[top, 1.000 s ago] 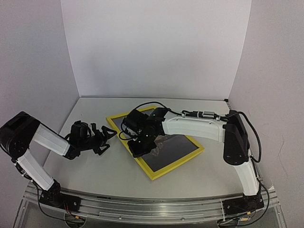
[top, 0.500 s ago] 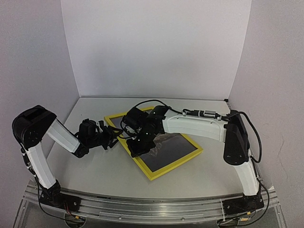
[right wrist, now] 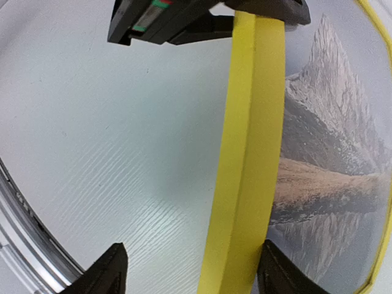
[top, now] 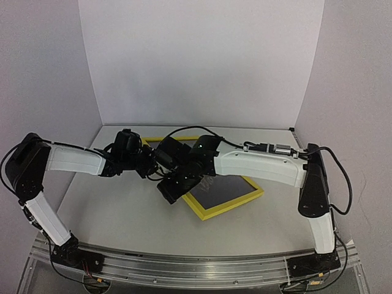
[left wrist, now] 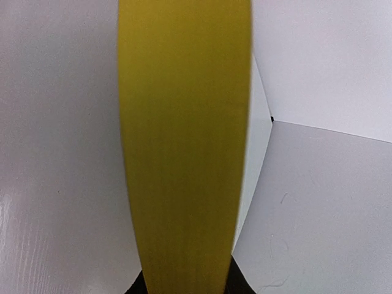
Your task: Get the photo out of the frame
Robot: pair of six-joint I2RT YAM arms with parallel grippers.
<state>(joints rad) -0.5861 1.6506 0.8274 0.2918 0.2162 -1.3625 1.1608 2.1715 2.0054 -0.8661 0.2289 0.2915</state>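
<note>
The yellow frame (top: 228, 207) sits at the table's middle with the photo (top: 228, 187) of mountains in it. In the top view my left gripper (top: 150, 164) reaches in from the left to the frame's left end. The left wrist view shows a yellow frame bar (left wrist: 184, 147) filling the middle, with my left gripper (left wrist: 187, 285) shut on it. My right gripper (right wrist: 193, 272) stands open astride the frame's edge (right wrist: 251, 159), one finger (right wrist: 107, 269) well clear over the table, the other finger (right wrist: 282, 275) over the photo (right wrist: 324, 153). The frame's back is hidden.
White walls close in the table (top: 122, 214) at the back and both sides. A metal rail (top: 184, 269) runs along the near edge. The two arms cross closely over the frame's left half. A black cable (top: 196, 131) loops above the right arm.
My left arm has swung right to the frame's left end and its jaws have shut on the frame. My right gripper has opened from its grip on the frame's edge.
</note>
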